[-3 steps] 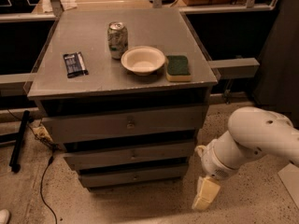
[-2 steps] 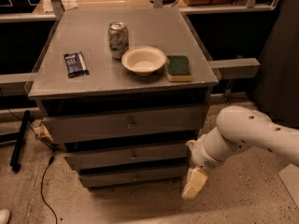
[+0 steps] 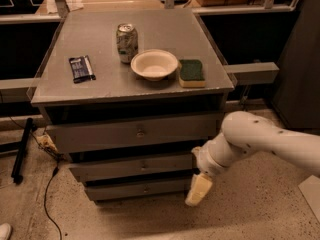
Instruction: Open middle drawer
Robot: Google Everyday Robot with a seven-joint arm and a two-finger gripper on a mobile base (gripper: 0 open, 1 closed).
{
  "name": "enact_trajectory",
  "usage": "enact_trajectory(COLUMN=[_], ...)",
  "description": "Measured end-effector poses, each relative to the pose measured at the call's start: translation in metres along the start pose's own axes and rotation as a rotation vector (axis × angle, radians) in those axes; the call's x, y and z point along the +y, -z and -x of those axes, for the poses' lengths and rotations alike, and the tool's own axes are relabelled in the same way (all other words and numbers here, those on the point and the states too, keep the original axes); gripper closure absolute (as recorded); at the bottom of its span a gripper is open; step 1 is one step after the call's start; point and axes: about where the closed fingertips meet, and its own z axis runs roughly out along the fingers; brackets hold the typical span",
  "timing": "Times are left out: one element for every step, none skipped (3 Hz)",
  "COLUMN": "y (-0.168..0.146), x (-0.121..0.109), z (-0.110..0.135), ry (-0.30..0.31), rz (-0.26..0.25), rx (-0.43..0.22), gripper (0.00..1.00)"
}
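The grey cabinet has three drawer fronts. The middle drawer (image 3: 131,166) is the mid-sized grey front with a small central knob (image 3: 143,165), and it sits closed. Above it is the tallest, widest front (image 3: 135,132); below it is the narrowest front (image 3: 135,189). My gripper (image 3: 198,190) hangs from the white arm (image 3: 250,141) at the cabinet's lower right, just right of the bottom drawer's end and below the middle drawer's right end. It is empty of any object that I can see.
On the cabinet top (image 3: 100,34) stand a soda can (image 3: 126,42), a white bowl (image 3: 154,64), a green sponge (image 3: 192,72) and a dark snack packet (image 3: 81,68). A cable (image 3: 47,189) trails on the floor at the left. A dark bar (image 3: 22,149) leans at far left.
My arm and gripper have moved left, from the open floor at the right toward the cabinet's lower right corner. The drawers have not moved.
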Motion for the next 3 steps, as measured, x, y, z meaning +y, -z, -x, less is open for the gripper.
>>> enact_trajectory(y=[-0.066, -0.062, -0.064], x=[-0.045, -0.038, 0.003], z=[0.021, 0.021, -0.017], ry=[-0.020, -0.012, -0.031], rz=[0.054, 0.046, 0.028], rx=[-0.027, -0.044, -0.061], gripper=[0.00, 0.00, 0.00])
